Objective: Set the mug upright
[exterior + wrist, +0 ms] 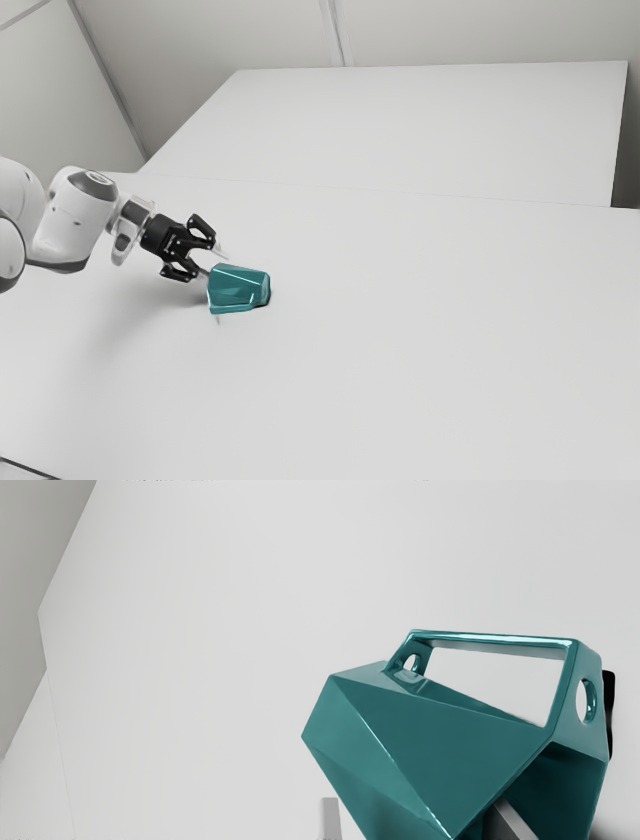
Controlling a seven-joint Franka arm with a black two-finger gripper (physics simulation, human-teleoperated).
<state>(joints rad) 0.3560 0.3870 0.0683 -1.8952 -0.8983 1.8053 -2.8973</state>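
Gripper (214, 264) sits low near the table (420, 320) in exterior view, mug (238, 287) just off it at 4 o'clock, lying on its side. Wrist view: fingers apart, one fingertip (512, 825) at the mug's mouth, the other (330, 817) outside its wall. Can't tell if either touches. Handle (492, 637) points away from the fingers.

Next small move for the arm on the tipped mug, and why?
I'd probably close the hand gently on the wall of the glossy teal faceted mug. It lies on its side; one grey finger reaches into its dark mouth, the other stands outside, apart from the wall, so closing should pinch it.
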